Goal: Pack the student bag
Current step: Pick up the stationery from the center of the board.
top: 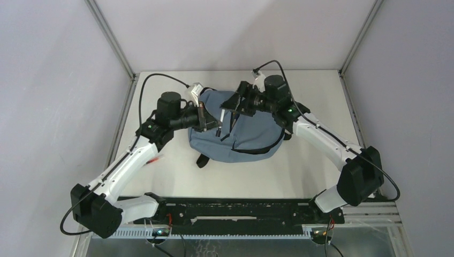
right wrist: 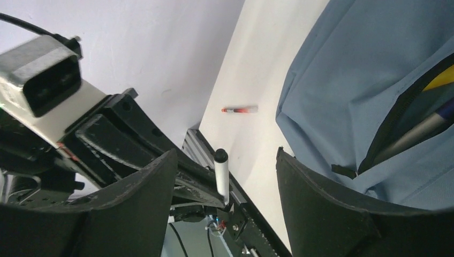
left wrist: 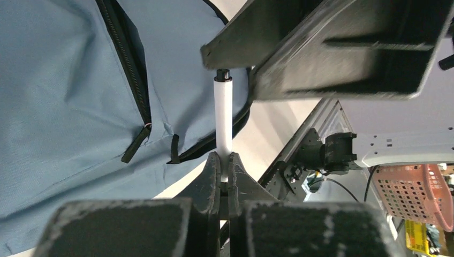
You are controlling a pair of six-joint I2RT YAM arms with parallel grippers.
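Risk: the white marker [left wrist: 222,115] could have slipped or been knocked loose if the wide-open right tool [right wrist: 226,152] closed off-centre on its free end | Pose: both arms bent inward above the student bag [top: 251,134], left tool [left wrist: 225,159] pinching the marker's other end | Bag: lay flat on the table [top: 300,176] between the arms.

Soft grey-blue student bag [top: 251,134] with black zippers lies flat on the white worktop [top: 300,171], one zipper open.
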